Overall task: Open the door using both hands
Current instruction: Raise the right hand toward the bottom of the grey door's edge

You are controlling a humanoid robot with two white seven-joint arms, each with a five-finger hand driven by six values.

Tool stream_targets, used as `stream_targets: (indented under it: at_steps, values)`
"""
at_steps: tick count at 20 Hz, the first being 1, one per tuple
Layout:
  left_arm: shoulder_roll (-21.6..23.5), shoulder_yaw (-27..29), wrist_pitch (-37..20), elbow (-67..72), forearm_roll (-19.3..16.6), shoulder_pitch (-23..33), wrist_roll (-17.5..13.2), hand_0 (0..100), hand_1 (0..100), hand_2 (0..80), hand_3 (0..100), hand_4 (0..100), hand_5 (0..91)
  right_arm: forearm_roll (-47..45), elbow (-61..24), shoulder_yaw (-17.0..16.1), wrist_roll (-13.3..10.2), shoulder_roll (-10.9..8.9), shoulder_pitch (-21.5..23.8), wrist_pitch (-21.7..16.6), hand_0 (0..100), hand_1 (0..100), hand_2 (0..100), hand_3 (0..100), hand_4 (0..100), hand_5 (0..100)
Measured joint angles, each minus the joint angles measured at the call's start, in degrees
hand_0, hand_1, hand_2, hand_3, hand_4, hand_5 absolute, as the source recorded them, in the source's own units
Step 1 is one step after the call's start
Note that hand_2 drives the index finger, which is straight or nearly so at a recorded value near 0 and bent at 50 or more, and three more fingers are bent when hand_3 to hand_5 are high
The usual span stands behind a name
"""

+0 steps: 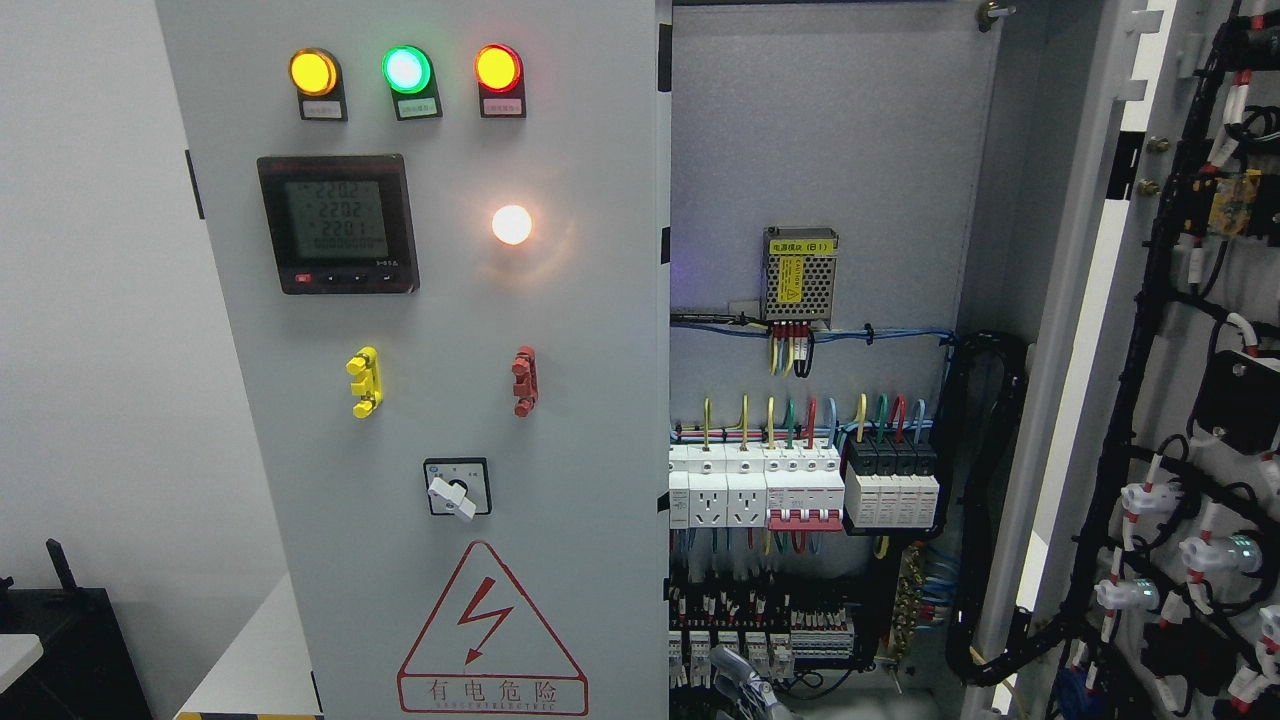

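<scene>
Flat grey sheet-metal door wide open; pale hand at bottom, grip indiscernible.

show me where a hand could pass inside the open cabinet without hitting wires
The back panel is bare above the small power supply box, and between its blue wires and the breaker row. Below the breakers it is crowded with terminal blocks. A black cable bundle runs down the right side, and the open right door is covered in wiring.
</scene>
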Motion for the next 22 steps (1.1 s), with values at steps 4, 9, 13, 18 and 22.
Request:
stream_targets:
  at_steps: [4,9,13,18,22]
  values:
    - [0.0,0.0,0.01,0.0,0.0,0.0,0.0,0,0,0.0,0,3,0.0,-0.45,1.13,-0.24,-0.04,0.44,-1.46,0.26,0,0,0,0,0,0]
    - [0.0,0.0,0.01,0.0,0.0,0.0,0.0,0,0,0.0,0,3,0.0,-0.66,2.92,-0.56,0.11,0.78,-3.32,0.34,0,0,0,0,0,0]
    - [0.0,0.0,0.08,0.0,0.0,0.0,0.0,0,0,0.0,0,3,0.0,-0.66,4.57,-0.79,0.16,0.82,-4.91,0.45,0,0,0,0,0,0]
    - [0.0,0.0,0.23,0.0,0.0,0.01,0.0,0,0,0.0,0,3,0.0,-0.75,6.78,-0.97,0.18,0.82,-6.69,0.86,0,0,0,0,0,0]
    - [-0.01,-0.01,0.07,0.0,0.0,0.01,0.0,0,0,0.0,0,3,0.0,-0.82,8.17,-0.94,0.19,0.81,-7.99,1.07,0,0,0,0,0,0]
